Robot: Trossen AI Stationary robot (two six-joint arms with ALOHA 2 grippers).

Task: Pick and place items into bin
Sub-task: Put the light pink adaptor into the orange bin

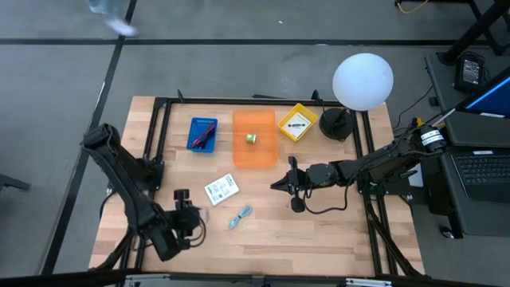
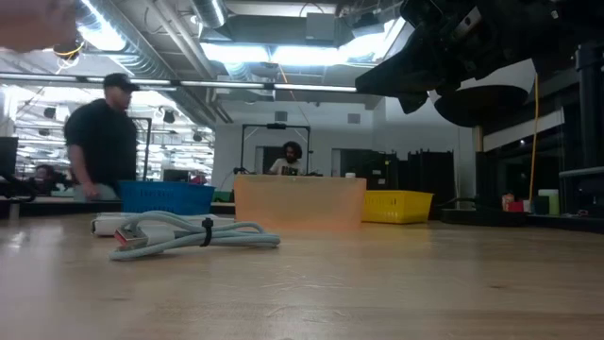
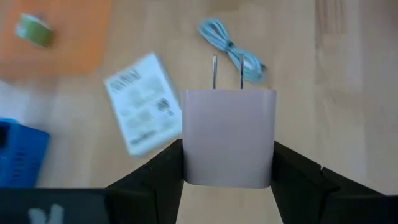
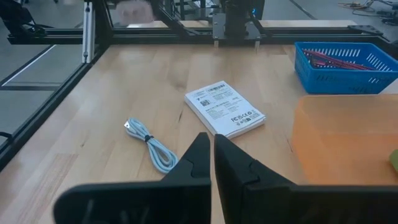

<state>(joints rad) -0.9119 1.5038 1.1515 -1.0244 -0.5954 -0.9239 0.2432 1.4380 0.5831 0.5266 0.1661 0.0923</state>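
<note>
the left gripper (image 3: 228, 165) hangs over the near left part of the wooden table (image 1: 335, 239), its fingers (image 3: 152, 177) clamped on the flat sides of a pale pinkish wall charger (image 3: 228, 137) whose two metal prongs point away from the wrist. just beyond it lie a white printed packet (image 1: 221, 189) and a coiled light-blue cable (image 1: 240, 216), near each other but apart, on bare wood between the two arms. farther back three bins stand in a row: a blue bin (image 1: 202, 134) with dark-red and dark things inside, an orange bin (image 1: 254, 139) holding a small greenish piece (image 1: 251, 139), and a yellow bin (image 1: 297, 122) holding a white packet with dark print. a white globe lamp (image 1: 362, 80) on a black base stands at the far right corner, just beside the yellow bin. the right gripper (image 1: 280, 184) hovers right of the printed packet, in front of the orange bin, its fingers pressed together with nothing between them; a black cord (image 1: 323, 209) loops in the air from that arm's wrist. a black metal frame (image 1: 159, 127) runs along the table's edges. the near strip of the table and the middle right lie open. in the low view the room behind is a lit workshop, with a person in a dark shirt (image 2: 102, 137) at left and another person (image 2: 291, 158) seated behind the orange bin.
</note>
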